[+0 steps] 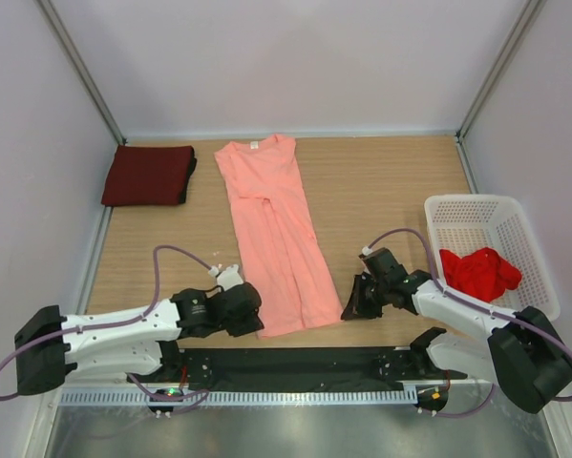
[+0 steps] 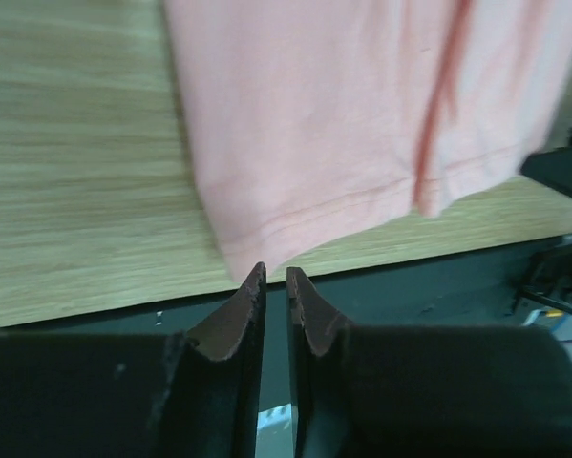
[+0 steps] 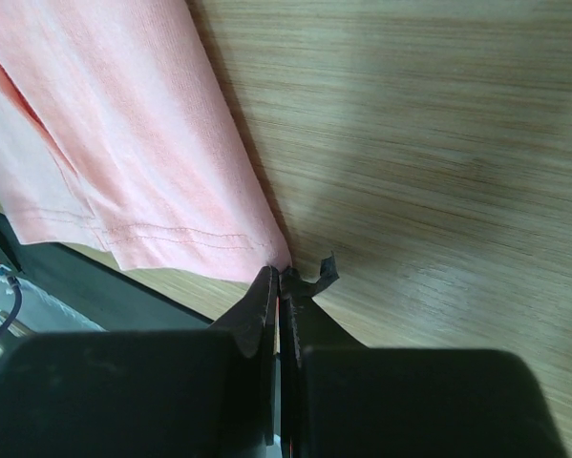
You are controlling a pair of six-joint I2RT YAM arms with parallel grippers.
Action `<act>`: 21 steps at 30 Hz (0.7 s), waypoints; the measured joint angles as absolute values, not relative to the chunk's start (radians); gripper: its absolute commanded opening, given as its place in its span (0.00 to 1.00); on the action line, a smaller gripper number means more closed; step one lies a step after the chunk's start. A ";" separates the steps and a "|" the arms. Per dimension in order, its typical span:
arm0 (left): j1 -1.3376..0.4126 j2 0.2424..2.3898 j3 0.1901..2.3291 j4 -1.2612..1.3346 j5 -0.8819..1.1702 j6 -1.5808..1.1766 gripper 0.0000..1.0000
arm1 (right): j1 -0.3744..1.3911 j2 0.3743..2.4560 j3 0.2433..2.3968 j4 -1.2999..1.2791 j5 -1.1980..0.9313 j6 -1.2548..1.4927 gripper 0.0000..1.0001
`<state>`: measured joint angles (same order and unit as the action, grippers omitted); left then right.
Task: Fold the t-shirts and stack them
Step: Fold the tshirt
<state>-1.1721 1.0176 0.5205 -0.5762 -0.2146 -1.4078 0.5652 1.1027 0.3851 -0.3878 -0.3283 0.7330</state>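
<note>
Found salmon-pink t-shirt (image 1: 271, 234) lying collar far, hem near, skewed slightly right; right gripper (image 3: 281, 275) clamped on right hem corner, left gripper (image 2: 276, 273) nearly together at left corner, hold indeterminate.

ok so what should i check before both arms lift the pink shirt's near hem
1. left end effector at near hem corner of salmon-pink t-shirt: ok
2. left grip on hem: not ok, jaws slightly apart, cloth just ahead
3. right end effector at other hem corner: ok
4. right grip on cloth: cannot tell, jaws shut at the corner
5. folded maroon t-shirt out of the way, far left: ok
</note>
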 measured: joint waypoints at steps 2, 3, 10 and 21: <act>-1.173 0.990 0.546 -0.578 -0.242 -1.397 0.05 | 0.565 1.104 0.385 -0.386 -0.329 0.735 0.01; -1.173 0.985 0.564 -0.577 -0.255 -1.390 0.03 | 0.565 1.104 0.385 -0.385 -0.329 0.736 0.01; -1.174 1.050 0.555 -0.487 -0.258 -1.375 0.00 | 0.565 1.106 0.385 -0.381 -0.330 0.738 0.01; -1.176 1.214 0.524 -0.457 -0.234 -1.390 0.00 | 0.565 1.106 0.377 -0.362 -0.340 0.738 0.01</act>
<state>-1.1763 1.2144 0.5240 -0.4568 -0.2337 -1.3899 0.5652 1.1065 0.3767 -0.3618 -0.3397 0.7376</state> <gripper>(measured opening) 0.003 0.039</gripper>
